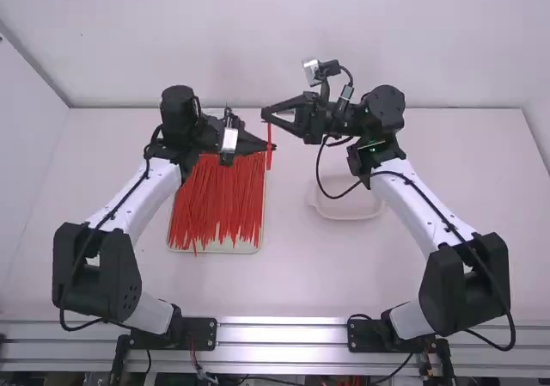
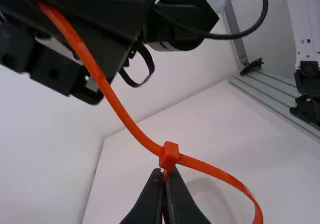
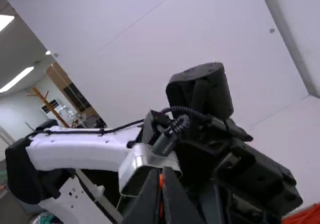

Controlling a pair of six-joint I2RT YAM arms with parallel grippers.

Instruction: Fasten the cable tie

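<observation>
An orange cable tie (image 1: 269, 149) hangs upright in the air between the two grippers, above the back right corner of the tray. In the left wrist view my left gripper (image 2: 163, 176) is shut on the tie right under its square head (image 2: 170, 155). The strap (image 2: 117, 107) runs up from the head into the other arm's black gripper, and a loop curves away on the other side. My right gripper (image 1: 268, 121) comes in from the right, above the left gripper (image 1: 261, 148). In the right wrist view the right gripper (image 3: 161, 185) is shut on the orange strap.
A white tray (image 1: 249, 247) holds a pile of dozens of loose orange cable ties (image 1: 219, 201), left of the middle under the left arm. A clear shallow container (image 1: 344, 207) sits to the right of the tray, under the right arm. Bare table lies on both outer sides.
</observation>
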